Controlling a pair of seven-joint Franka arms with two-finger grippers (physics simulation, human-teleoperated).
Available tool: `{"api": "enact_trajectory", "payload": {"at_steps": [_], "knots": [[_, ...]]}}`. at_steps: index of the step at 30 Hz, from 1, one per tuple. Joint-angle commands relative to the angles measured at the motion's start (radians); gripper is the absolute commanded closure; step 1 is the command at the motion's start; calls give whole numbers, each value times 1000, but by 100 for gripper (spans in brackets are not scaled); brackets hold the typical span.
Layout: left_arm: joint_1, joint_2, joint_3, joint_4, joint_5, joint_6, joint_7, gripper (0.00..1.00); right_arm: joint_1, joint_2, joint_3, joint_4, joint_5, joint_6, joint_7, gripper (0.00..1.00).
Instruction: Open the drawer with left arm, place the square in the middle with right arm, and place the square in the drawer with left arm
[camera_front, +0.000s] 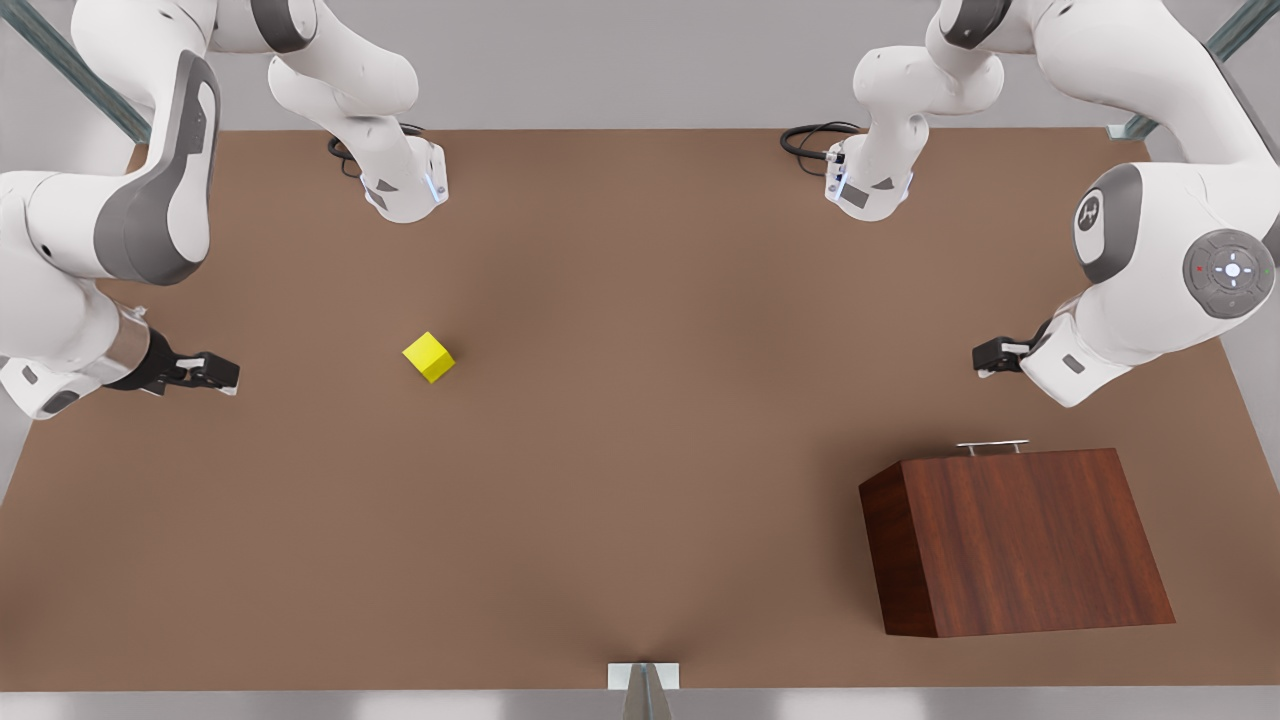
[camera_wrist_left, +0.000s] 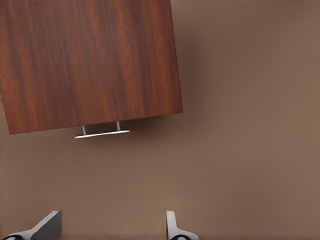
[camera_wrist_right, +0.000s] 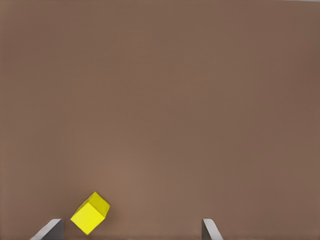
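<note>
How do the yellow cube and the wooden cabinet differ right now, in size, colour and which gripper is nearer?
The yellow cube is tiny; the wooden cabinet is many times larger. The cube is plain bright yellow, the cabinet dark reddish-brown wood grain with a silver handle. The cube lies near the right gripper on the front view's left; the cabinet sits near the left gripper on the front view's right. Both rest untouched on the brown table, and both grippers' jaws are open.

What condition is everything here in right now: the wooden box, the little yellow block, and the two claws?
Dark reddish-brown wooden cabinet drawer: closed, silver handle untouched.
Small yellow cube: resting on the table, not held.
Left gripper: open, empty, near the handle.
Right gripper: open, empty, beside the cube.
</note>
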Motion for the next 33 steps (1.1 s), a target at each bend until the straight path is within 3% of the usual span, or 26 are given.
{"api": "enact_trajectory", "payload": {"at_steps": [1, 3, 6, 9, 10, 12, 14, 21, 26, 33], "knots": [[0, 0, 0, 0, 3, 0, 0, 0, 0, 0, 0, 0, 0, 0, 0, 0], [-2, -6, 0, -32, 3, 23, -11, 0, 2, 0, 0, -2, 0, 2, -4, 0], [-2, -122, 14, -262, 4, 202, -164, 0, 9, -3, 29, 2, -2, -44, -7, 0], [-2, -248, 37, -507, -13, 437, -518, 0, 9, -3, 224, -9, 0, -57, -7, 0], [-2, -310, 57, -662, -39, 609, -644, 0, 9, -2, 316, -40, 5, -57, -7, 0], [-3, -339, 60, -775, -43, 764, -789, 0, 6, -6, 339, -129, 51, -51, -16, 0], [-3, -344, 87, -851, -74, 865, -878, 0, -3, -83, 347, -330, 58, 103, -115, 0], [-2, -304, 123, -943, -154, 1052, -1077, 0, -69, -141, 362, -649, 97, 436, -464, 0], [5, -276, 167, -960, -206, 1097, -1149, 0, -60, -155, 365, -907, 97, 655, -512, 0], [21, -218, 201, -976, -275, 1187, -1148, 0, -70, -132, 362, -1002, 83, 791, -543, 0]]}}
